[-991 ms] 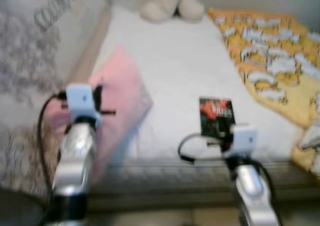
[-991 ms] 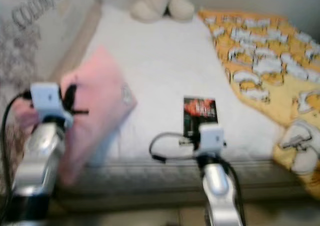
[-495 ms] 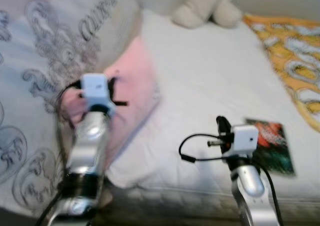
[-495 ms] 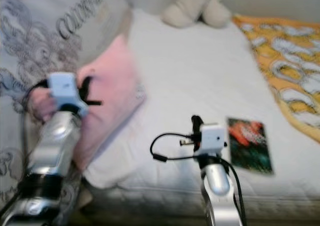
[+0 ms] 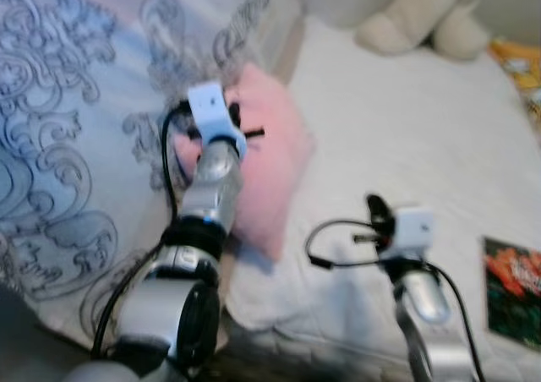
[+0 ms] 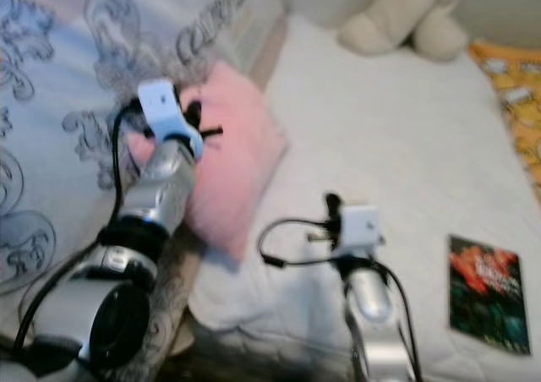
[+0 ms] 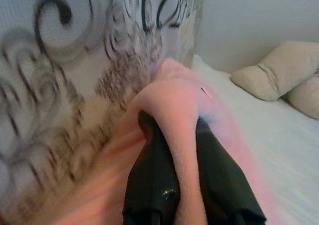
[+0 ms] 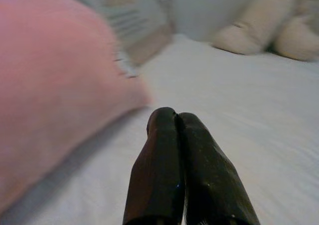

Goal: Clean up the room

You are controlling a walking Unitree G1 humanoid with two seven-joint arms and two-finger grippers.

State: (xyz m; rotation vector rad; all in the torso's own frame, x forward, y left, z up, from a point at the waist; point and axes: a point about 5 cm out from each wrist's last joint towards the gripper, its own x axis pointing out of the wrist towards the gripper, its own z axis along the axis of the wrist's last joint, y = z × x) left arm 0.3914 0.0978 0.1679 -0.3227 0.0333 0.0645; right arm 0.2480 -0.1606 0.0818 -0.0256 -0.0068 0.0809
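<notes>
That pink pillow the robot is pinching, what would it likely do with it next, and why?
Probably lift it toward the head of the bed. The left gripper is shut on a fold of the pink pillow, which lies askew on the white mattress; the right gripper hangs shut, holding nothing.

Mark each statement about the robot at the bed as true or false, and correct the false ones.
1. The left gripper is shut on the pink pillow. True.
2. The right gripper holds the book. False: it is shut on nothing, above the white sheet.
3. The dark-covered book lies flat on the sheet, on the robot's right. True.
4. The cream plush toy sits on top of the pink pillow. False: it sits apart, at the far end of the bed.
</notes>
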